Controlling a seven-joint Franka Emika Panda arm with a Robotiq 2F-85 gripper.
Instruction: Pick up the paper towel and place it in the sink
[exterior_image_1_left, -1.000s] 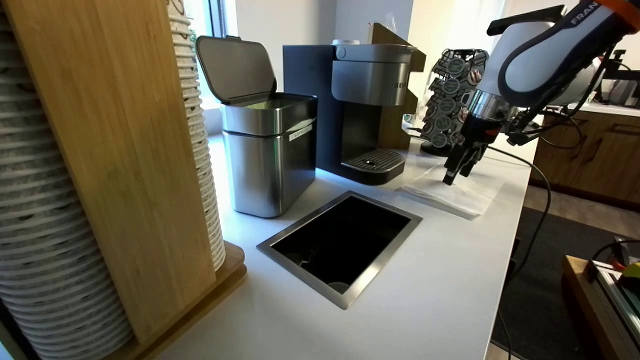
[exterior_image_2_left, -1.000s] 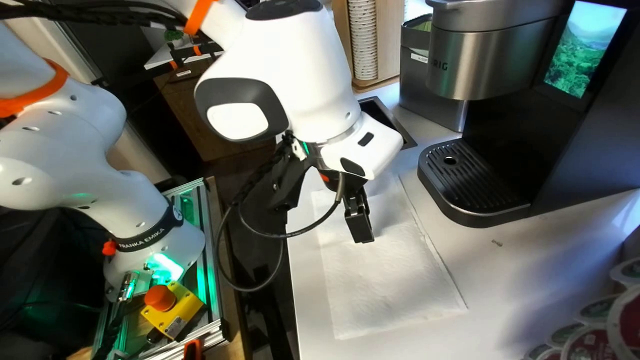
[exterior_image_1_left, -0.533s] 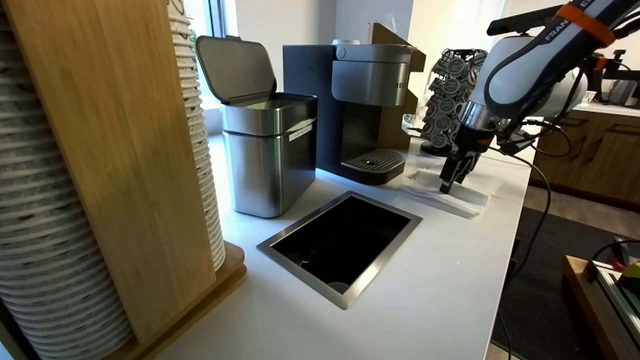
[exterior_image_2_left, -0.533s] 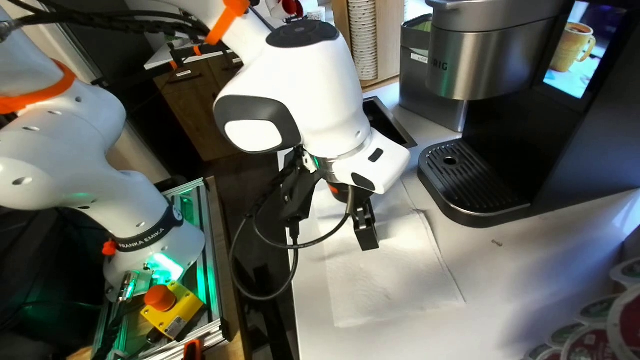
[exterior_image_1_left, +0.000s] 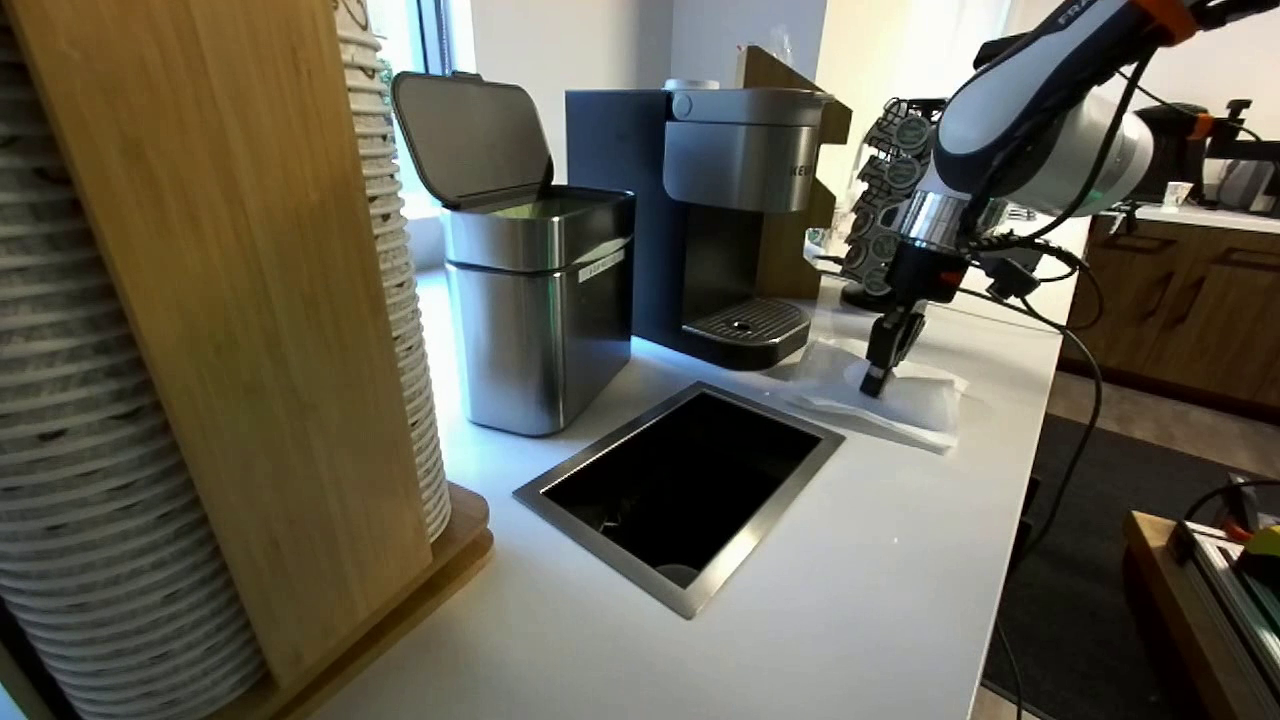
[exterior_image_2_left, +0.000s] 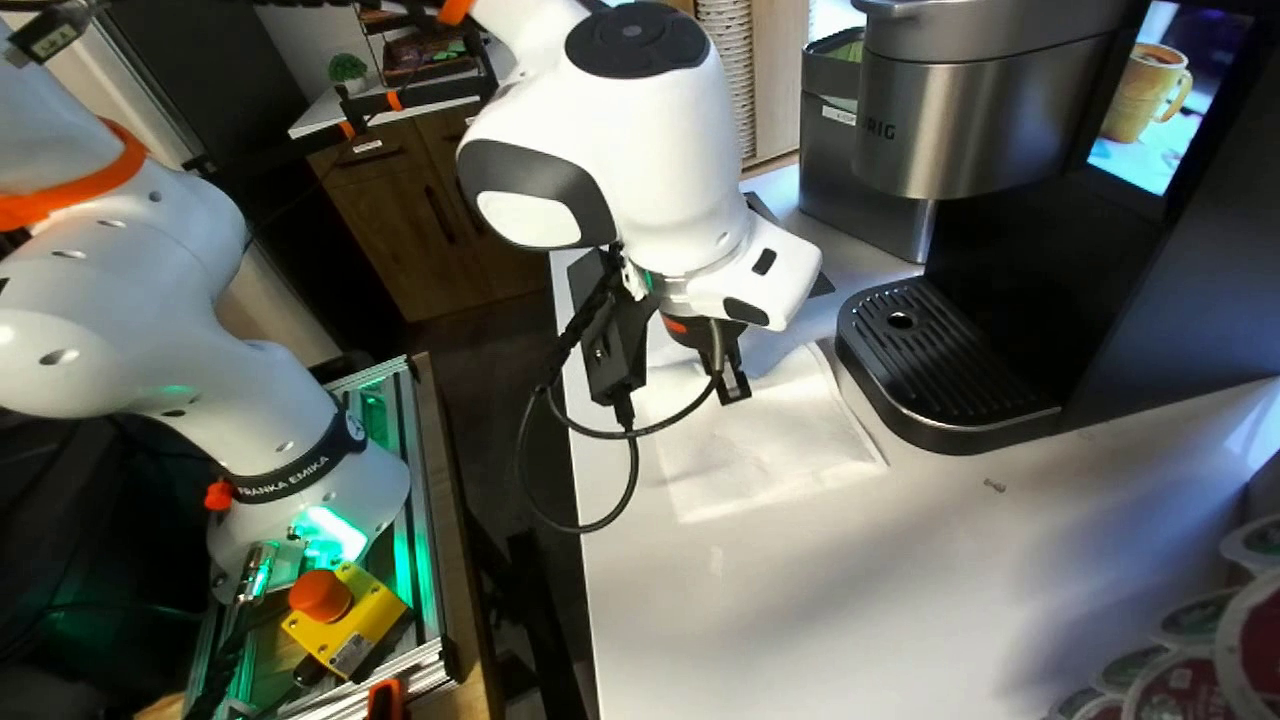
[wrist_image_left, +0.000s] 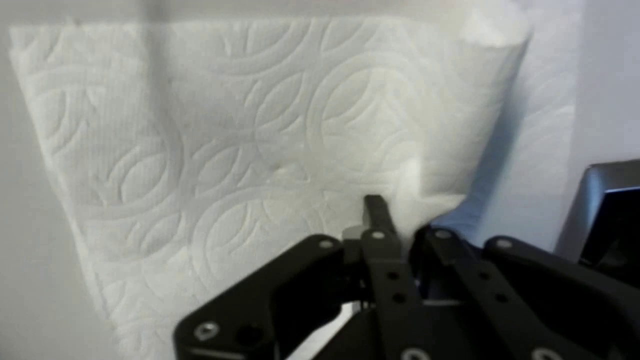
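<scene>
The white, embossed paper towel (exterior_image_1_left: 920, 408) lies on the counter beside the coffee machine, wrinkled and partly lifted near the fingers. In the wrist view my gripper (wrist_image_left: 397, 220) has its fingers drawn close together, with a raised fold of the paper towel (wrist_image_left: 280, 120) pinched between them; the fold covers part of one finger. Both exterior views show the gripper (exterior_image_2_left: 735, 388) pointing down at the towel (exterior_image_2_left: 775, 455). The sink (exterior_image_1_left: 762, 519), a steel-rimmed basin with a dark inside, lies just left of the towel in an exterior view. From the opposite camera the arm hides most of it.
Behind the sink stand a steel trash bin (exterior_image_1_left: 510, 340) with its lid raised and a black coffee machine (exterior_image_1_left: 740, 160), its drip tray (exterior_image_2_left: 940, 360) close to the towel. A wooden cup holder (exterior_image_1_left: 230, 250) rises past the sink. A pod rack (exterior_image_1_left: 905, 150) stands behind the arm.
My fingers have closed from wide apart onto the towel. Gripper and towel have shifted toward the sink, and the towel has wrinkled and folded up around the fingers.
</scene>
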